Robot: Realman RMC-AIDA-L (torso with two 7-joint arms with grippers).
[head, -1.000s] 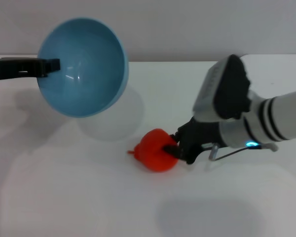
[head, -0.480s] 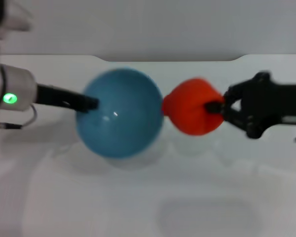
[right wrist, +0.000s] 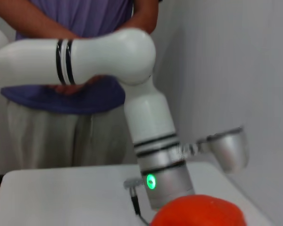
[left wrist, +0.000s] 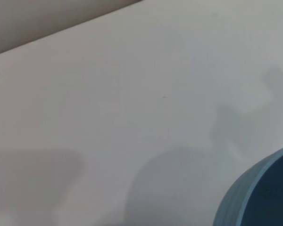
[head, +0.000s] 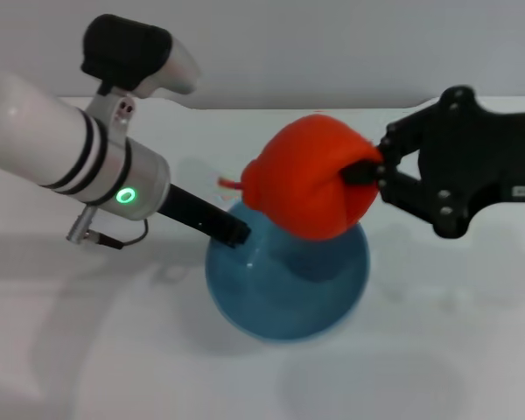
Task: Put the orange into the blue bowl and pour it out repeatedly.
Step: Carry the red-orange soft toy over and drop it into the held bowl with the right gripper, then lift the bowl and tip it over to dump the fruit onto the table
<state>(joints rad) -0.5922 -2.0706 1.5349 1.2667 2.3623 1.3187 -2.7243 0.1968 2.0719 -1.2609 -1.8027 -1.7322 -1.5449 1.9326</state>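
The blue bowl (head: pixel 284 293) sits upright near the table's middle, and my left gripper (head: pixel 235 234) is shut on its left rim. Its rim also shows in the left wrist view as the blue bowl (left wrist: pixel 262 195). Right above the bowl's opening hangs the orange (head: pixel 308 185), red-orange with a small stem nub pointing left. My right gripper (head: pixel 368 171) is shut on its right side. The orange hides only the upper part of the bowl's inside. In the right wrist view only the top of the orange (right wrist: pixel 198 212) shows.
The white table (head: pixel 87 350) spreads all around the bowl. A person in a purple shirt (right wrist: pixel 80 56) stands behind the table's far side, beyond my left arm (right wrist: pixel 151 141).
My right gripper lifted the orange off the table and carried it over the bowl. My left arm swung the bowl from tilted at upper left down to upright at centre.
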